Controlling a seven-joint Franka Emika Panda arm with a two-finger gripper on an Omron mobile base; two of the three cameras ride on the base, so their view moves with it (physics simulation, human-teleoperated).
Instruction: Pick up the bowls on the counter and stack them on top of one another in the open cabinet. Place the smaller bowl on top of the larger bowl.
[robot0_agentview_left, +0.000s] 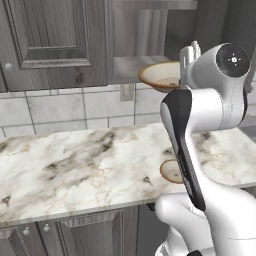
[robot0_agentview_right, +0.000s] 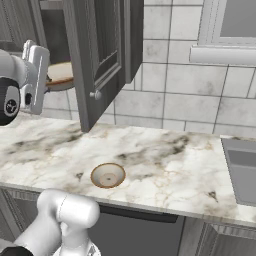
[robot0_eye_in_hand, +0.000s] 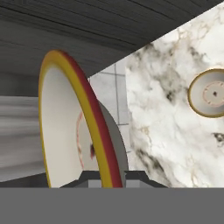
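My gripper (robot0_eye_in_hand: 107, 178) is shut on the rim of the larger bowl (robot0_eye_in_hand: 83, 118), which looks tilted on edge in the hand view. In the left base view the larger bowl (robot0_agentview_left: 159, 76) hangs at the front edge of the open cabinet's shelf (robot0_agentview_left: 129, 65), with the hand to its right. From the right base, the larger bowl (robot0_agentview_right: 61, 75) shows level with the shelf, behind the hand. The smaller bowl (robot0_agentview_right: 107, 175) sits upright on the marble counter (robot0_agentview_left: 75, 165) near its front edge. My arm partly hides the smaller bowl (robot0_agentview_left: 170, 171) from the left, while the smaller bowl (robot0_eye_in_hand: 212, 92) shows whole from the right base.
The cabinet's open door (robot0_agentview_right: 97, 55) swings out over the counter to the right of the shelf. A closed raised-panel cabinet (robot0_agentview_left: 50, 35) hangs at the left. A wall outlet (robot0_agentview_left: 126, 92) sits below the shelf. A sink (robot0_agentview_right: 242, 170) lies at the far right, under a window sill (robot0_agentview_right: 222, 54).
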